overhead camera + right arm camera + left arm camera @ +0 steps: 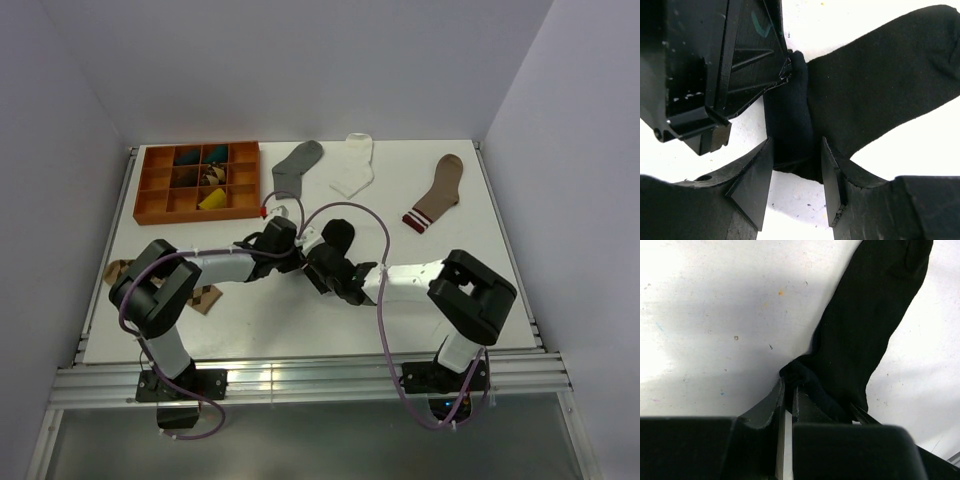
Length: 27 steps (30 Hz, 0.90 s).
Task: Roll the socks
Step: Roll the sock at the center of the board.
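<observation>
Tray (197, 181), grey sock (297, 166) and white sock (354, 166) lie beyond the black sock (865, 315).

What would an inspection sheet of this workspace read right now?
Surface: white table, small coloured specks.
Job's things: black sock mid-table, partly bunched; grey sock and white sock flat at far edge.
Clutter: orange tray, some compartments filled; striped-cuff brown sock; diamond-patterned sock partly hidden by left arm.
Grippers: left gripper shut on black sock's edge; right gripper astride its bunched part, grip unclear.
Cables: purple cables loop off both arms.
Surroundings: pale walls; metal rail at near edge.
</observation>
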{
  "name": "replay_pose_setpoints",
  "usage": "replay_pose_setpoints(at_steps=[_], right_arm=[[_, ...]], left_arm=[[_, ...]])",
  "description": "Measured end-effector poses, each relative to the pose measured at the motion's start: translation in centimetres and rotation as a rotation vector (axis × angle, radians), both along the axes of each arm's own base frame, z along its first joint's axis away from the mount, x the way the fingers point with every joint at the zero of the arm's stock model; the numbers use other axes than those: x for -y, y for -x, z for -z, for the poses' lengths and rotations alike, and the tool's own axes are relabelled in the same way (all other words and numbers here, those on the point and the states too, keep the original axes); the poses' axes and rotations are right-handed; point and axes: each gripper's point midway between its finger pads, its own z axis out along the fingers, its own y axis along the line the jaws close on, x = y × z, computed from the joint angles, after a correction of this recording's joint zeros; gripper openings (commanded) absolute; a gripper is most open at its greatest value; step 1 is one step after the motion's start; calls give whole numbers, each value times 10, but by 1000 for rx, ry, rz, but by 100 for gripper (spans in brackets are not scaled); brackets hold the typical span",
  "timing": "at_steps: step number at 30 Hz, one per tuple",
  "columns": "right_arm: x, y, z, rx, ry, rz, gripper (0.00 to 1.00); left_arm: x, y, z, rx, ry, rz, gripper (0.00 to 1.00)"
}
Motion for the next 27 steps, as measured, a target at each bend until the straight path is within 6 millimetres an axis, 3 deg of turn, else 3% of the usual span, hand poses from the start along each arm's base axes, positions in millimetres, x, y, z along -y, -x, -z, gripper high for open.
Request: replay_pose_setpoints(at_steps=[9, 17, 27], right_arm=[[0, 6, -11, -5, -13, -11, 53], [-20, 16, -30, 2, -96, -89, 53], [-33, 11, -19, 10, -98, -120, 51]], left_arm=[[0, -2, 0, 11, -22, 24, 0], [-3, -6, -1, 18, -37, 35, 0], [-6, -8, 0, 6, -23, 42, 0]])
